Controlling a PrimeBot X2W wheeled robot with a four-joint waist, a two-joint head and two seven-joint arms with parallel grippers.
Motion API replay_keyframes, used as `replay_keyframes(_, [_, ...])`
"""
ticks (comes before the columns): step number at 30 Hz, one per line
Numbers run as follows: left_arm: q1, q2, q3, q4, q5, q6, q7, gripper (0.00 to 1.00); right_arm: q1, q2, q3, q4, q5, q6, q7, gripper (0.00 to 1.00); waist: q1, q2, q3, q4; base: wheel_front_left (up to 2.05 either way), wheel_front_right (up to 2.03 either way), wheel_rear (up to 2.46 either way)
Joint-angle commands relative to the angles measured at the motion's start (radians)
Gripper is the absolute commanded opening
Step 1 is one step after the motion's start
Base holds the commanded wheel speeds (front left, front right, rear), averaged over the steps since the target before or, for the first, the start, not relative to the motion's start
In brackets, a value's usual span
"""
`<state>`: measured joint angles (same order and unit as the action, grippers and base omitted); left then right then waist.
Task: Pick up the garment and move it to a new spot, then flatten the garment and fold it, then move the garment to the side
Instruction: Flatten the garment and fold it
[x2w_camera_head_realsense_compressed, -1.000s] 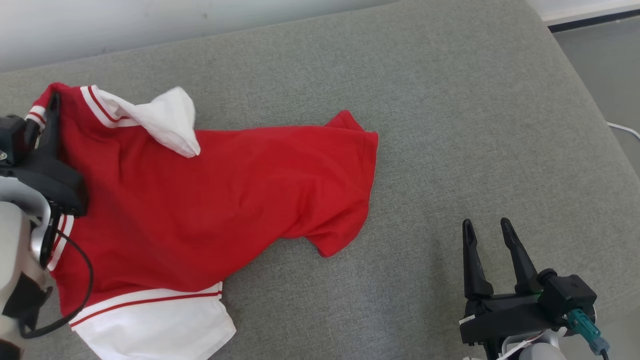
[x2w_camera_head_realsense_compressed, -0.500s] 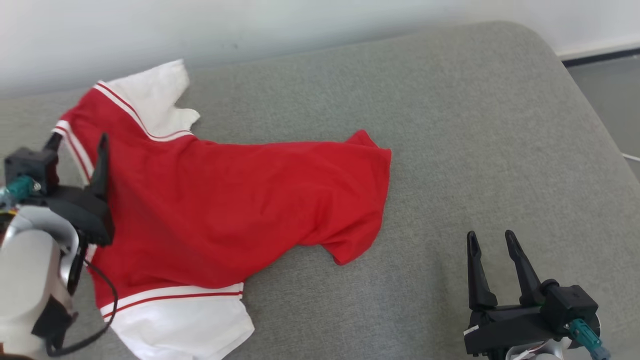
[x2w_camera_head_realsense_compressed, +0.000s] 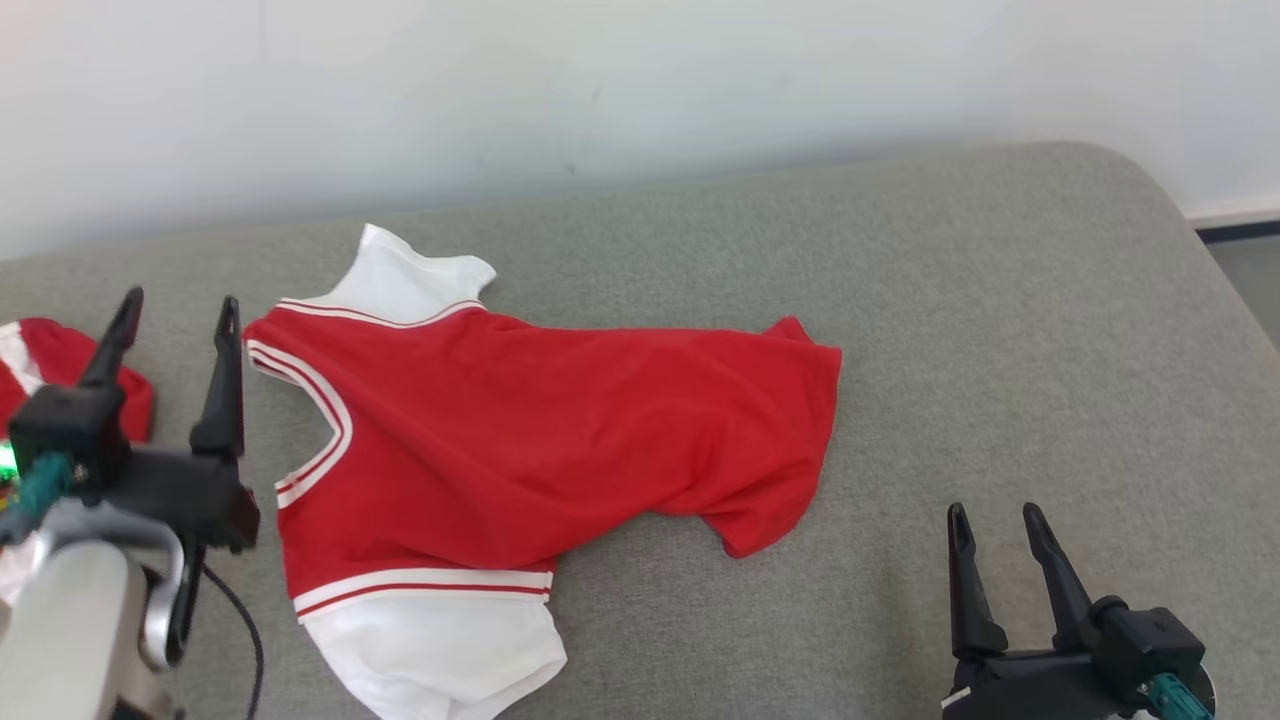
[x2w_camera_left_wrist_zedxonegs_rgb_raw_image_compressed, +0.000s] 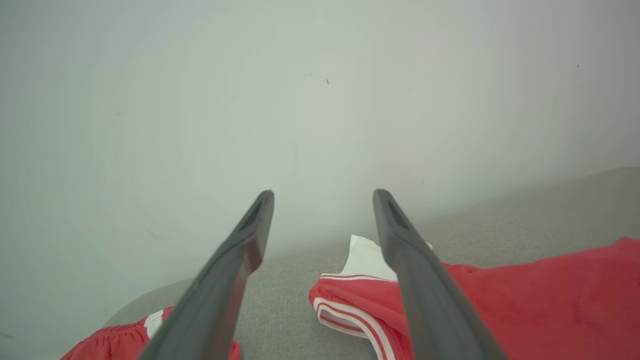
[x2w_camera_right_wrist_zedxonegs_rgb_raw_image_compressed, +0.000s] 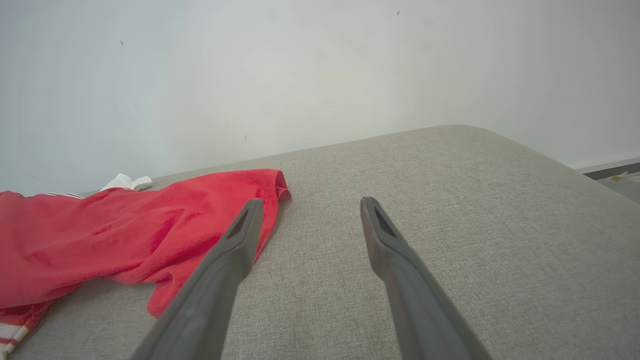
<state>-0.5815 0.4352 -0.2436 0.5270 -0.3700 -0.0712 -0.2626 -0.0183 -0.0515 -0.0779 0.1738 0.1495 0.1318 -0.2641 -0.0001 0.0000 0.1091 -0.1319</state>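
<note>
Head view: the garment (x2w_camera_head_realsense_compressed: 540, 440) lies loose on the cushion (x2w_camera_head_realsense_compressed: 1000, 300), mostly in its left half, and neither gripper holds it. Its long axis runs left to right along the cushion, with the neckline and white sleeves at the left end and the hem at the right.

The left gripper (x2w_camera_head_realsense_compressed: 180, 300) hovers just beside the neckline, on its left, with fingers apart and empty. The right gripper (x2w_camera_head_realsense_compressed: 994, 510) sits toward the cushion's front right, fingers likewise apart and empty, well apart from the hem. Treat the left arm as the nearer one.

A second red cloth (x2w_camera_head_realsense_compressed: 70, 365) lies at the left edge; do not take it for the garment.

The step in hand is probably flattening. Expect to bring the right arm left to the bunched hem corner first.
</note>
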Motion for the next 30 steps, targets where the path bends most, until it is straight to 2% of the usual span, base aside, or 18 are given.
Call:
replay_keyframes(1, [0.064,-0.011,0.021,-0.058,0.012,0.018,-0.003,1.00,0.014,0.003,-0.003,-0.002,-0.003,-0.002,0.000,1.00,0.0001,0.0000,-0.034,0.030,0.00,0.00,0.00])
replay_keyframes(7, [0.269,-0.073,0.095,-0.252,0.052,0.082,-0.003,1.00,0.040,0.003,-0.012,-0.003,-0.012,-0.002,0.000,1.00,0.0001,0.0000,-0.071,0.066,0.00,0.00,0.00])
replay_keyframes(12, [0.403,-0.122,0.137,-0.347,0.077,0.098,-0.003,1.00,0.056,0.002,-0.014,0.000,-0.020,-0.002,0.000,1.00,0.0001,0.0000,-0.100,0.097,0.00,0.00,0.00])
replay_keyframes(20, [0.527,-0.193,0.215,-0.467,0.116,0.089,-0.003,1.00,0.069,0.002,-0.026,-0.004,-0.026,-0.002,0.000,1.00,0.0001,0.0000,-0.129,0.141,0.00,0.00,0.00])
replay_keyframes(30, [0.658,-0.300,0.287,-0.482,0.170,0.013,-0.003,1.00,0.083,0.003,-0.009,0.013,-0.029,-0.002,0.000,1.00,0.0001,0.0000,-0.151,0.157,0.00,0.00,0.00])
